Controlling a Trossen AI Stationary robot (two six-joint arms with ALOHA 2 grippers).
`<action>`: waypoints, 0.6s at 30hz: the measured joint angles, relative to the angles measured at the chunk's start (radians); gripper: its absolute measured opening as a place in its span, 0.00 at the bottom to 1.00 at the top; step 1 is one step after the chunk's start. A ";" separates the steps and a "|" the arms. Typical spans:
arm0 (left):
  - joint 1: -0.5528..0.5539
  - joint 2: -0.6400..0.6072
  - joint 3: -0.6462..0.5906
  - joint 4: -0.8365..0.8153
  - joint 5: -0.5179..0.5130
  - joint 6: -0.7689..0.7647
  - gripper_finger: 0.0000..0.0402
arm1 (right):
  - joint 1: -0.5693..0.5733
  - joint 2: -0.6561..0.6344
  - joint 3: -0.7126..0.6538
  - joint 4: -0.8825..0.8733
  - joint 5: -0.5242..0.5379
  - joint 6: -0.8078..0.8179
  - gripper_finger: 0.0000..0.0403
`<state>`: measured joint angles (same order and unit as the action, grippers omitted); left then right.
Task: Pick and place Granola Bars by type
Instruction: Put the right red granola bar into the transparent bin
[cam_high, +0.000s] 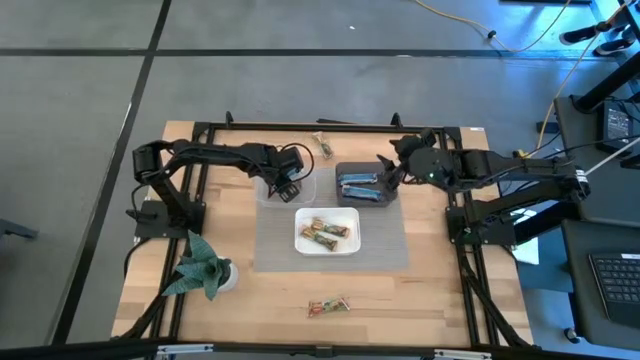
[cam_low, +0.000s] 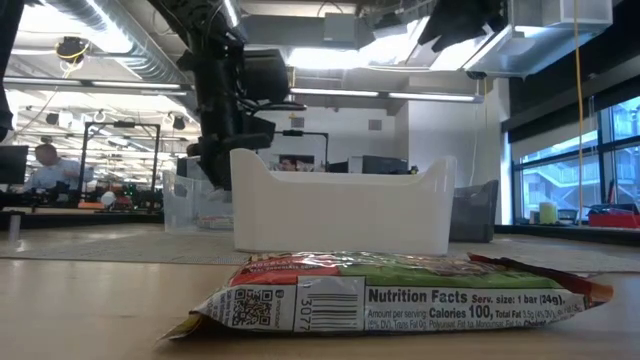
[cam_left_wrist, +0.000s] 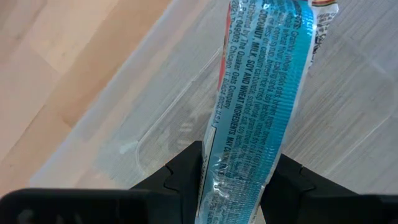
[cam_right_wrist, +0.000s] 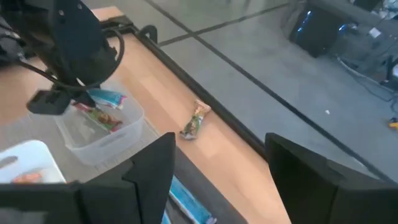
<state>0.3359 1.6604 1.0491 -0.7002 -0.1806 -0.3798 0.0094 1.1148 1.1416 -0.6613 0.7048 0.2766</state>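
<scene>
High view: wooden table (cam_high: 440, 290) with a grey mat (cam_high: 385, 245) at centre. Three tubs on or near the mat — a clear tub (cam_high: 268, 192) at the back left, a dark tub (cam_high: 350, 168) at the back right, a white tub (cam_high: 350, 232) nearer the front.

Left gripper (cam_high: 287, 190) sits over the clear tub, clamped on a blue granola bar (cam_left_wrist: 255, 106); left wrist view shows the bar pinched between the two dark fingers (cam_left_wrist: 180, 177), hanging lengthwise above the tub's clear floor. Right wrist view shows that tub from the side, with the blue bar's end and a red-and-green bar (cam_right_wrist: 99, 117) inside it.

Right gripper (cam_high: 392, 173) hovers at the dark tub's right edge, fingers spread, nothing between them. Blue bars (cam_high: 362, 187) lie in the dark tub.

White tub holds two tan bars (cam_high: 326, 232) side by side.

Loose bars: one tan bar (cam_high: 323, 147) on the wood behind the clear tub, near the table's back edge — same bar shows in right wrist view (cam_right_wrist: 195, 120). Another tan, red-and-green bar (cam_high: 328, 307) lies alone near the front edge; low view has it close up, nutrition label facing the camera (cam_low: 400, 295).

Green paper plant figure (cam_high: 203, 265) stands at front left, well apart from the tubs.
</scene>
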 joint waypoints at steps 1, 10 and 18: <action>0.000 0.000 -0.004 0.001 0.000 0.000 0.31 | -0.004 0.003 0.000 0.002 0.000 -0.020 0.62; 0.000 0.000 -0.007 0.032 0.000 0.000 0.31 | -0.016 0.011 0.000 0.016 0.000 -0.088 0.62; 0.000 0.000 -0.007 0.047 -0.001 0.000 0.31 | -0.015 0.011 0.000 0.015 -0.002 -0.124 0.62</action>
<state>0.3359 1.6604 1.0420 -0.6535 -0.1814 -0.3803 -0.0059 1.1259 1.1416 -0.6464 0.7033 0.1528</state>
